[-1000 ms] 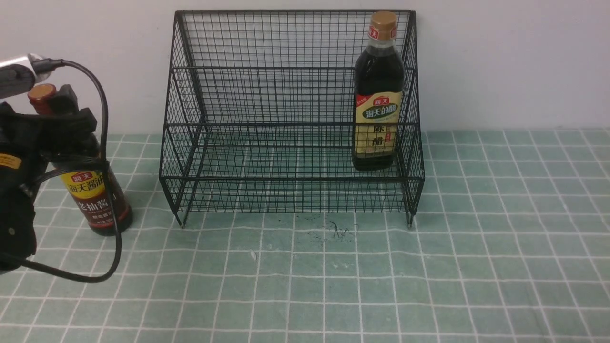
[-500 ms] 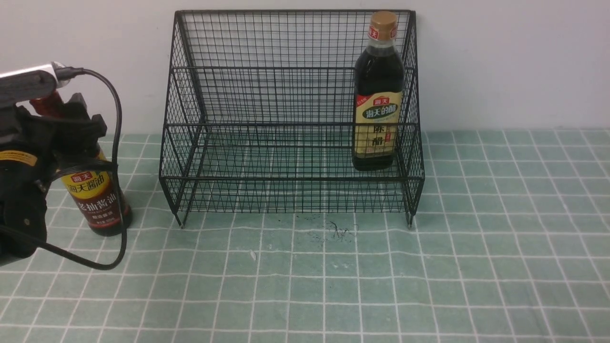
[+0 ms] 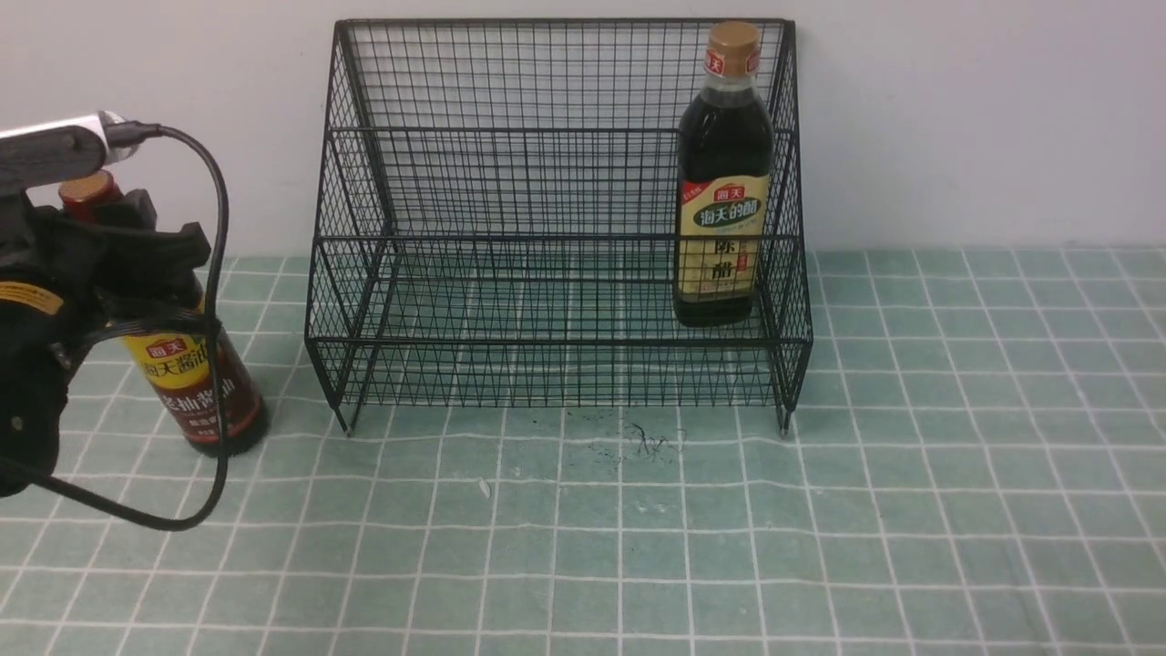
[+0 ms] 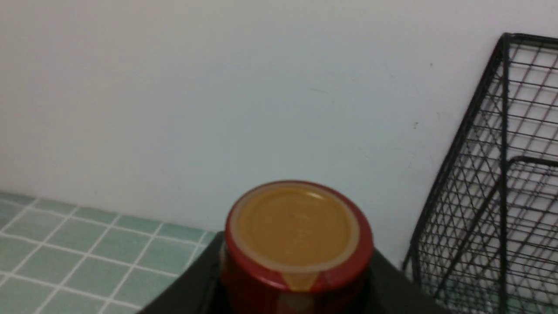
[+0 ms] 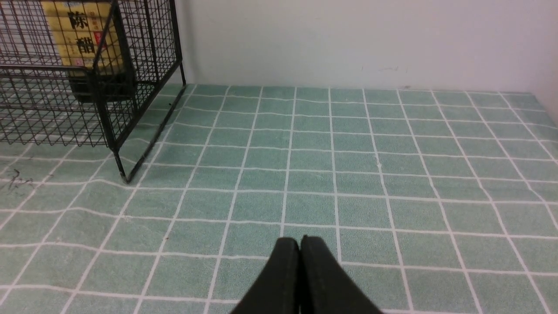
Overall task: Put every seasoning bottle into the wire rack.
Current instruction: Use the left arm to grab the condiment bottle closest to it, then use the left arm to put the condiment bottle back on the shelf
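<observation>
- Wire rack (image 3: 547,82): same place as a second ago, right of the left claw (image 3: 150,232), its near corner leg close to the round bottle's base
- Flat bottle (image 3: 724,182): unmoved; upright at the rack's right end, on the lower tier, well right of the left claw
- Round bottle (image 3: 196,383): leaning now as a second ago, red cap (image 4: 296,226) tipped away from the rack and base shifted slightly toward it; base looks to be on the tiled cloth (image 3: 820,501), outside the rack
- Left claw: a second ago its jaws stood wider round the neck; now they have closed in, and the wrist view shows a dark finger (image 4: 196,279) pressed to each side of the neck just under the cap, gripping it
- Right claw (image 5: 300,244): out of the front view; in its wrist view the jaws are pressed together with nothing between them, above bare cloth, the rack's right end ahead and to its left
- Hidden: round bottle's shoulder and neck covered by the left arm; black cable (image 3: 214,273) crosses its label; wrist view cuts it off below the cap
- Hidden: flat bottle seen through mesh; right wrist view shows only its lower label (image 5: 80,37)
- Writing, flat bottle: red tag "海天", vertical "陈醋"; green band too small to confirm
- Writing, round bottle: red tag "海天", then "老抽酱", rest cut by the cable
</observation>
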